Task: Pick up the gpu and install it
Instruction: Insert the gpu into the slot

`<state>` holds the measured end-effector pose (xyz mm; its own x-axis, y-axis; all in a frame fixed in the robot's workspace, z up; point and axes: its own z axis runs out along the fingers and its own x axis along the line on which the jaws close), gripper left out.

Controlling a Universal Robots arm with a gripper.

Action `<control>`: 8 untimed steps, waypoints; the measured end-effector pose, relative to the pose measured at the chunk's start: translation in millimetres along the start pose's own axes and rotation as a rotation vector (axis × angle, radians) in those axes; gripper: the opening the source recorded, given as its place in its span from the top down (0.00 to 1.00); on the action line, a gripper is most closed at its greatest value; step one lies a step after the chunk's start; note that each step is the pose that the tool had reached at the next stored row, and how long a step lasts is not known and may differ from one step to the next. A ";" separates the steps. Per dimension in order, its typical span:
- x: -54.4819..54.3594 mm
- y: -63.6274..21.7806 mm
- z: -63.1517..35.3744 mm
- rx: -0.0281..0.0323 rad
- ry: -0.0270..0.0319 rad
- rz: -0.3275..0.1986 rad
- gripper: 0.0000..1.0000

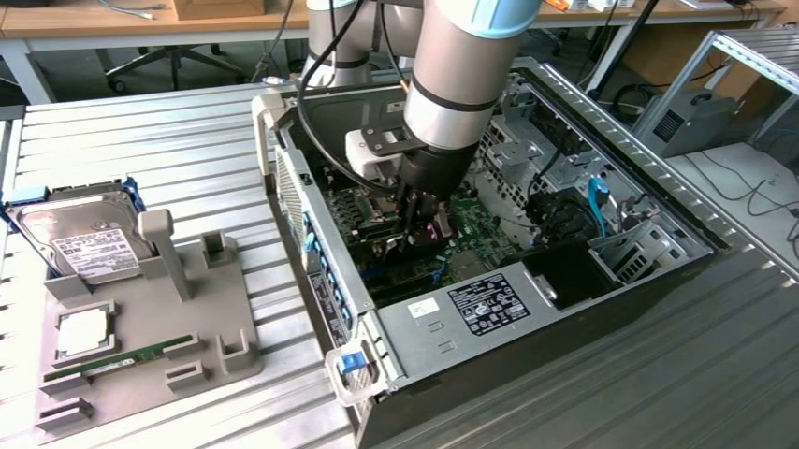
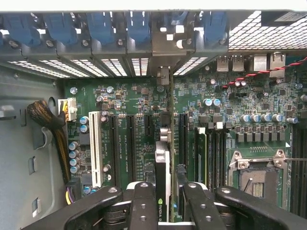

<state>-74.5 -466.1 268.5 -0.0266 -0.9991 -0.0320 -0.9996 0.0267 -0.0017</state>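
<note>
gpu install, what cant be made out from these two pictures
- The gpu: wrist view shows it edge-on between the gripper fingers; its fan face is hidden.
- Whether its edge is seated in the motherboard slot: the card itself covers the contact.
- Exterior view: the arm and gripper hide the card inside the computer case.
- Label text on the case: too small to read.

Exterior overhead; wrist close above motherboard (image 2: 144, 124)
</note>
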 end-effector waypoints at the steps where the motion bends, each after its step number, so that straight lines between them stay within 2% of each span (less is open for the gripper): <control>1: -0.1 0.0 0.0 0.0004 0.0015 0.000 0.74; 3: -0.1 0.0 -0.1 0.0011 0.0071 0.000 0.74; 8: -0.2 0.0 -1.4 0.0011 0.0075 0.000 0.74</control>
<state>-74.5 -465.9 269.9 -0.0267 -0.9993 -0.0245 -0.9996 0.0267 -0.0027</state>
